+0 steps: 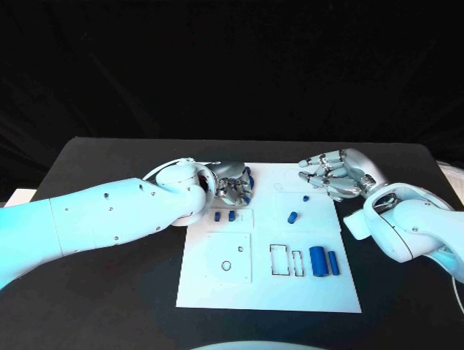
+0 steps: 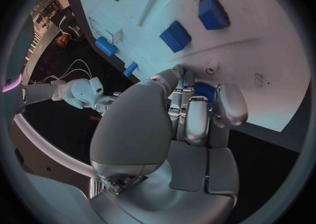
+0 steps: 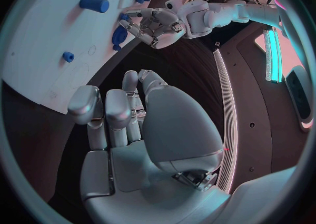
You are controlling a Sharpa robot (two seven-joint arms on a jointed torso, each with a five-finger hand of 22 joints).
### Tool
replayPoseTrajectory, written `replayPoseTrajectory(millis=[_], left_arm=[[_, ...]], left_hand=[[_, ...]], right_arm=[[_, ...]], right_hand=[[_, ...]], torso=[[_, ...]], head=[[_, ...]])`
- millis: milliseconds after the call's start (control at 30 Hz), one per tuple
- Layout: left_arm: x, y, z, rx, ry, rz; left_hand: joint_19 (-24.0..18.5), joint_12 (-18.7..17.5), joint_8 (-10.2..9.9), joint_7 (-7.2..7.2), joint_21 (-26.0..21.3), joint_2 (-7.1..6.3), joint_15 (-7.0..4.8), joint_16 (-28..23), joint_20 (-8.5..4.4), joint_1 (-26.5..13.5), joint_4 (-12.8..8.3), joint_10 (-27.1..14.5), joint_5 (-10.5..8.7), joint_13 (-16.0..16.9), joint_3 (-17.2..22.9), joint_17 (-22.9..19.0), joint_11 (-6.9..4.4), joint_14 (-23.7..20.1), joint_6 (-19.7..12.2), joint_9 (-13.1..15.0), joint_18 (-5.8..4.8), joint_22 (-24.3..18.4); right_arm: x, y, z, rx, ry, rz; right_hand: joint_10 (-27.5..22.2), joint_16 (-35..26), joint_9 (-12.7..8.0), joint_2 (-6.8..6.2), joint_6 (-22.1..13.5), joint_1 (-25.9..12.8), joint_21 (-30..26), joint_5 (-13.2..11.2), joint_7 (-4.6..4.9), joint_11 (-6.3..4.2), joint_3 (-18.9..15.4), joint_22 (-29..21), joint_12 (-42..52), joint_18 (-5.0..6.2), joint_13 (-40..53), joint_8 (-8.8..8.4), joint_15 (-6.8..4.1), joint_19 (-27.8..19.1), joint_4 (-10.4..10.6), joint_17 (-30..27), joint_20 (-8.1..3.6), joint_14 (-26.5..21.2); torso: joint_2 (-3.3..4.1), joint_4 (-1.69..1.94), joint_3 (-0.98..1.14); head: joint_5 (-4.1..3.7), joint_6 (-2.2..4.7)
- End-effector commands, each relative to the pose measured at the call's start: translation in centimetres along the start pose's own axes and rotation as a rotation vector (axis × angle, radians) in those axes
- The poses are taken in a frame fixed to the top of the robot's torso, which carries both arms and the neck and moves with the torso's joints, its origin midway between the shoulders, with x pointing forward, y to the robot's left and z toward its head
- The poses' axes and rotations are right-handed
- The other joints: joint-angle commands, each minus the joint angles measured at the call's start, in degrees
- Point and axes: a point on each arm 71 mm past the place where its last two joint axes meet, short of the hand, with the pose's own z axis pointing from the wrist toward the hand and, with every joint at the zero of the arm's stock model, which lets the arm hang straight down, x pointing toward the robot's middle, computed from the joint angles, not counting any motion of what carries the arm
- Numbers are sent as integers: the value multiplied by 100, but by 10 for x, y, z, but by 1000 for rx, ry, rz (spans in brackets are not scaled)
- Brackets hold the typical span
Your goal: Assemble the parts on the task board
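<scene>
The task board [image 1: 269,288] lies in the middle of the black table [image 1: 106,292], its long sides running from the far edge toward the near edge, with bare table on both long sides and along the near edge. The left hand [image 1: 230,184] sits over the board's far left corner, fingers curled in around a blue part [image 1: 246,177] that shows between them; in the left wrist view blue shows behind the curled fingers [image 2: 197,116], so the hand appears to hold that part, though the grip itself is mostly hidden. The right hand [image 1: 335,175] hovers at the board's far right edge, fingers bent but apart, nothing visible in them; the right wrist view shows its fingers [image 3: 108,110] over dark table just off the board's edge. Between the two hands the far strip of the board is open. Two small blue parts [image 1: 226,216] lie close together by the left edge, just nearer than the left hand. A short blue cylinder [image 1: 293,216] lies near the board's middle, with a tiny blue peg [image 1: 305,197] just beyond it. Toward the near right, a large blue cylinder [image 1: 318,260] and a thinner one [image 1: 335,262] lie side by side, next to outlined rectangular slots [image 1: 286,260]. The near left part of the board carries a square outline [image 1: 230,257].
</scene>
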Motion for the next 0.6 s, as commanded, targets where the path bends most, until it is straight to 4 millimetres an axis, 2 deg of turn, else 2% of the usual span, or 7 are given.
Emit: replayPoseTrajectory(millis=[33, 300, 467, 600], left_arm=[[-7, -3, -4, 20, -44, -100], [-21, 5, -16, 11, -88, -151], [-26, 13, -25, 3, -107, -169], [-28, 20, -30, -19, -95, -174]], left_hand=[[30, -44, -29, 24, -15, 1, -1, 28, 6, -107, 23, 27, -13, 1, 22, -8, 23, 71, 14, -11, -116, 11], [34, -66, -40, 29, -11, -23, 3, 30, 11, -160, 33, 41, -17, 1, 19, -17, 27, 74, 30, -15, -117, 17], [38, -71, -41, 27, -3, -28, 3, 33, 12, -167, 32, 48, -18, 1, 21, -14, 25, 76, 39, -16, -118, 24], [44, -76, -43, 27, 8, -35, 3, 37, 12, -176, 32, 52, -18, 1, 20, -9, 25, 78, 44, -17, -121, 32]], right_arm=[[2, 0, 0, -10, 19, -7], [1, -1, 0, -7, 18, -7], [1, -1, 1, -7, 18, -8], [0, -2, 1, -5, 16, -10]], right_hand=[[-26, -33, 10, 33, -4, 17, -32, 27, 20, 7, 16, 0, 25, 71, -3, 26, -22, -35, 2, 3, 16, 6], [-26, -33, 10, 33, -4, 17, -32, 27, 20, 7, 16, 0, 25, 71, -3, 26, -22, -35, 2, 3, 16, 6], [-28, -40, 10, 33, -1, 1, -39, 29, 18, 7, 19, -7, 15, 73, -20, 27, -21, -39, 15, -1, 17, 7], [-28, -40, 10, 34, -1, 1, -39, 29, 18, 7, 19, -6, 15, 72, -20, 27, -21, -39, 15, -1, 17, 7]], torso=[[-5, 6, 1], [-1, 13, 8], [12, -9, 6], [-1, 9, 2]], head=[[-14, 22], [-22, 43], [-7, 52], [-20, 35]])
